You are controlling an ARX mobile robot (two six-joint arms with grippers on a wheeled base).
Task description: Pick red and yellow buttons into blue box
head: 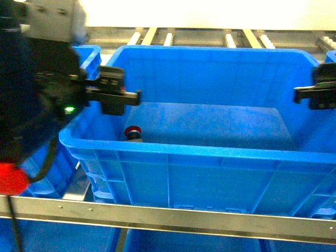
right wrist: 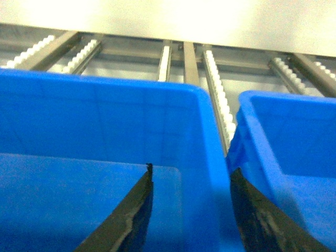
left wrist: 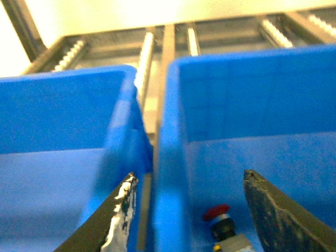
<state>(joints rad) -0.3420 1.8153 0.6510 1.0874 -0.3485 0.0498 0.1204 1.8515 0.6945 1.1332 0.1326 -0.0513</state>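
The blue box [head: 210, 153] fills the middle of the head view. The red button [head: 133, 132] lies inside it on the floor, in the near left corner. The yellow button is out of view. My left gripper [head: 128, 96] hovers open over the box's left rim. In the left wrist view its open gripper [left wrist: 189, 176] straddles that rim [left wrist: 167, 147], and the red button [left wrist: 217, 212] lies below, close to the right finger, untouched. My right gripper [head: 315, 95] hangs open over the box's right rim; the right wrist view shows the gripper [right wrist: 191, 169] holding nothing, astride the box wall [right wrist: 207, 157].
A second blue crate [left wrist: 63, 115] stands left of the box and another [right wrist: 294, 142] to its right. Roller conveyor rails [head: 210, 37] run behind. A metal bar [head: 173, 215] crosses in front, with more blue crates below it. A red object [head: 10, 178] sits at the lower left.
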